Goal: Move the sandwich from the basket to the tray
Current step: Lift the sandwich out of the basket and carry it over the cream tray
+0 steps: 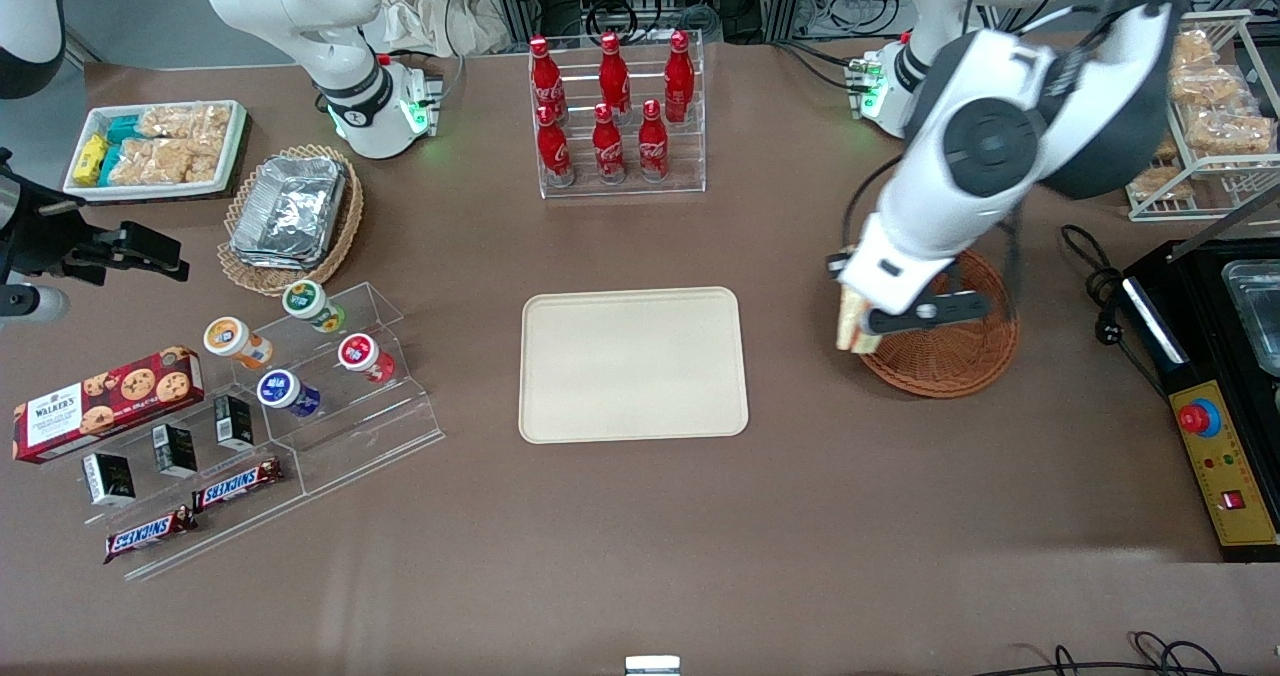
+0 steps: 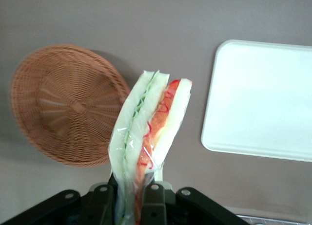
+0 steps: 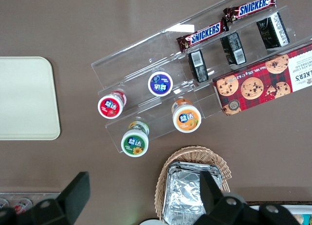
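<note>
My left gripper (image 1: 858,328) is shut on the sandwich (image 1: 852,322), a wrapped wedge of white bread with green and orange-red filling. It holds the sandwich in the air over the edge of the reddish-brown wicker basket (image 1: 950,356), on the side nearest the tray. In the left wrist view the sandwich (image 2: 151,127) stands up from between the gripper (image 2: 130,198) fingers, with the empty basket (image 2: 63,105) beside it. The beige tray (image 1: 632,364) lies flat at the table's middle and shows empty; it also shows in the left wrist view (image 2: 263,101).
A rack of red cola bottles (image 1: 612,106) stands farther from the front camera than the tray. Acrylic steps with snack cups and bars (image 1: 270,396) and a tan basket of foil containers (image 1: 290,216) lie toward the parked arm's end. A black machine (image 1: 1215,386) sits beside the basket.
</note>
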Controlling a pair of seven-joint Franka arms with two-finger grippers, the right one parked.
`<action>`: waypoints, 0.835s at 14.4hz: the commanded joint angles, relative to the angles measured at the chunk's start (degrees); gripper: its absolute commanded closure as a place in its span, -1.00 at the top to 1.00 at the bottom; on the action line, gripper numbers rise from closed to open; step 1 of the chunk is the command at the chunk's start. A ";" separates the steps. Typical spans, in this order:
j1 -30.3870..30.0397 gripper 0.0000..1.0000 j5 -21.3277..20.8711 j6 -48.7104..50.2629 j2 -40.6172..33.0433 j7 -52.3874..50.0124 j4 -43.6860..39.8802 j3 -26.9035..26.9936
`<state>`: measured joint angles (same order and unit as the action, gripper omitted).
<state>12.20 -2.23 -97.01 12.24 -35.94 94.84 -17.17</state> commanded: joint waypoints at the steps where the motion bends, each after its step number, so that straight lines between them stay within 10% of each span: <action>1: 4.57 -1.00 -2.42 -4.82 5.50 -5.70 -2.47 0.29; 12: 11.53 -1.00 -6.82 -23.47 24.14 -8.62 -1.85 0.38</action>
<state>22.63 -7.89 -119.33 34.17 -43.64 94.77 -17.22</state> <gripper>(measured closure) 0.793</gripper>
